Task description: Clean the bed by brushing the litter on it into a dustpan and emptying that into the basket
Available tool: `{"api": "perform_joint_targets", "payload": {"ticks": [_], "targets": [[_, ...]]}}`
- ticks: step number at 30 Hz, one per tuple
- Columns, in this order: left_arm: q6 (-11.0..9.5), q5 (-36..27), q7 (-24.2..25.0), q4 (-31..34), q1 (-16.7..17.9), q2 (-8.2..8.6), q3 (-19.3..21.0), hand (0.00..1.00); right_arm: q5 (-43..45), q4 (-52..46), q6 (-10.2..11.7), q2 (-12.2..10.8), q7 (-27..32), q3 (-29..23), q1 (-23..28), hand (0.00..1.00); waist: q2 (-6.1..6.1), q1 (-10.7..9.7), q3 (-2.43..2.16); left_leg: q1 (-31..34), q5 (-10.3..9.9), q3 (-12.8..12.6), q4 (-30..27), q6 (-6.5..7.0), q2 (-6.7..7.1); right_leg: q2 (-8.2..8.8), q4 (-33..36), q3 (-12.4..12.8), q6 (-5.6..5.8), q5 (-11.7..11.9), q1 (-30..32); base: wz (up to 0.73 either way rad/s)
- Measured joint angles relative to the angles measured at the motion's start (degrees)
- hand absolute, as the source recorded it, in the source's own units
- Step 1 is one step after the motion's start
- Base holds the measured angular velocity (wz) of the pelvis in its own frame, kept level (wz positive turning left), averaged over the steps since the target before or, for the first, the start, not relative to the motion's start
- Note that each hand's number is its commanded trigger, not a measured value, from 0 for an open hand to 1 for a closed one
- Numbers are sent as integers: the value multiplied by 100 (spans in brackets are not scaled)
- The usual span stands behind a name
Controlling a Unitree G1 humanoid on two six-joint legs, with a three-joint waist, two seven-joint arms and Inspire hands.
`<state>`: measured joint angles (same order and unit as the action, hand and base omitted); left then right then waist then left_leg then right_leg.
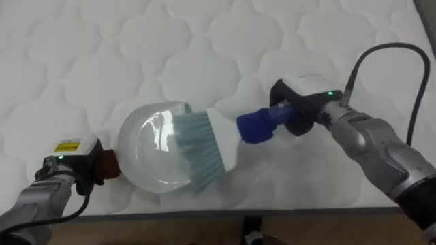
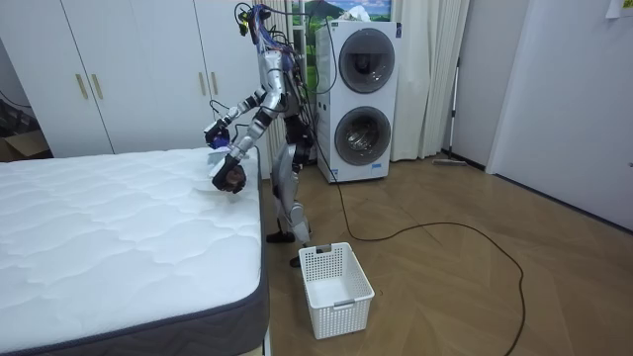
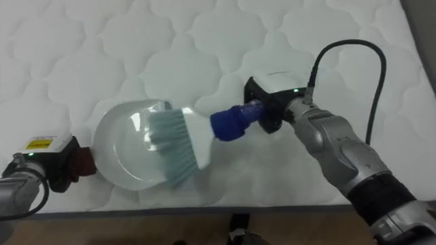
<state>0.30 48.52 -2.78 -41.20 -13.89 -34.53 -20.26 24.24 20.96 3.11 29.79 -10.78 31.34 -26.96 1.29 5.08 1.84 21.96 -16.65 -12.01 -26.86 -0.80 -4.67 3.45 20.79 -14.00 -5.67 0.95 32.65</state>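
Sweep step, by my read: right robot hand clamped on blue-handled brush, bristles over clear dustpan, w/ left robot hand gripping its red handle, both at near edge of bed; next prob needs pan kept flat & short strokes inward.

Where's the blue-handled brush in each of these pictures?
Left eye view: brush at centre, bristles over the clear dustpan, handle in the right hand.
Right eye view: brush just left of centre.
Room view: brush, small, at the robot's hands above the bed's edge.
Shared landmark: the white quilted mattress.
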Motion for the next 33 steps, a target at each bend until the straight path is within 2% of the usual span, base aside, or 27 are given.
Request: {"api": "perform_joint_targets", "payload": {"ticks": [6, 8, 18, 25, 28, 33], "targets": [[-116, 4, 101, -7, 17, 2, 0, 100, -1469, -4, 198, -296, -645, 64, 23, 100, -8, 5, 4, 20, 1, 21, -4, 0, 8, 16, -12, -17, 5, -1, -3, 2], [-135, 4, 110, -5, 32, 8, 2, 100, -1780, -5, 279, -299, -795, 65, 23, 100, -9, 10, 4, 20, 2, 24, 7, 1, 9, 24, -12, -24, 10, -5, -2, 0], [-257, 114, 248, -2, 137, 37, 212, 100, -2881, 185, 284, -314, -1273, -33, 25, 100, -53, -2, 7, 30, 3, 49, -9, 1, 19, 45, -17, -16, 14, -8, 2, 0], [-321, 113, 238, 5, 156, 49, 212, 100, -2905, 310, 310, -273, -1183, -196, 32, 100, -112, -39, 1, 29, 5, 55, -4, 4, 18, 65, -11, -23, 19, -14, -9, 0], [-317, 112, 206, 28, 180, 84, 225, 100, -2986, 315, 346, -275, -1084, -452, 139, 100, -136, -46, -3, 10, 5, 56, -41, 4, 24, 70, 4, -16, 21, -21, -17, 0], [-310, 321, 157, 77, 285, 328, 463, 100, -3110, 344, 347, -307, -648, -1138, 531, 100, -135, -142, -3, -139, 33, 61, 68, 41, 60, 122, 5, -39, 53, -42, -167, 4]]}}
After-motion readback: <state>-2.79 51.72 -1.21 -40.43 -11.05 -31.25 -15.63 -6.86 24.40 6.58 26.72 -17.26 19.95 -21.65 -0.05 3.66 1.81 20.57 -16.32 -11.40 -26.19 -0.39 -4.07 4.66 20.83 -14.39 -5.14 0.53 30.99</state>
